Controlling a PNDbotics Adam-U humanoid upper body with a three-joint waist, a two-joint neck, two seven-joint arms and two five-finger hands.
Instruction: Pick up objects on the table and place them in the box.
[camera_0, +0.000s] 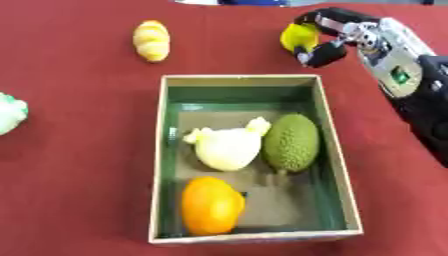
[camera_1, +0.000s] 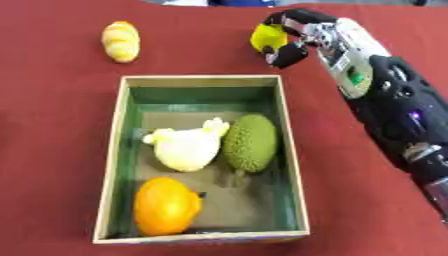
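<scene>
A yellow rounded fruit (camera_0: 298, 36) is held beyond the far right corner of the box (camera_0: 339, 150), and my right hand (camera_0: 331, 33) is shut on it, fingers curled over its top and thumb under it. Whether the fruit touches the red table I cannot tell. Inside the box lie a pale yellow lumpy object (camera_0: 227, 145), a green bumpy fruit (camera_0: 291, 142) and an orange fruit (camera_0: 210, 205). A yellow ridged, croissant-like object (camera_0: 151, 40) lies on the table at the far left. A pale green object (camera_0: 10, 113) shows at the left edge. My left hand is out of view.
The box has green inner walls and a tan rim, standing in the middle of the red table (camera_0: 79, 165). My right forearm (camera_1: 394, 110) runs down the right side beside the box.
</scene>
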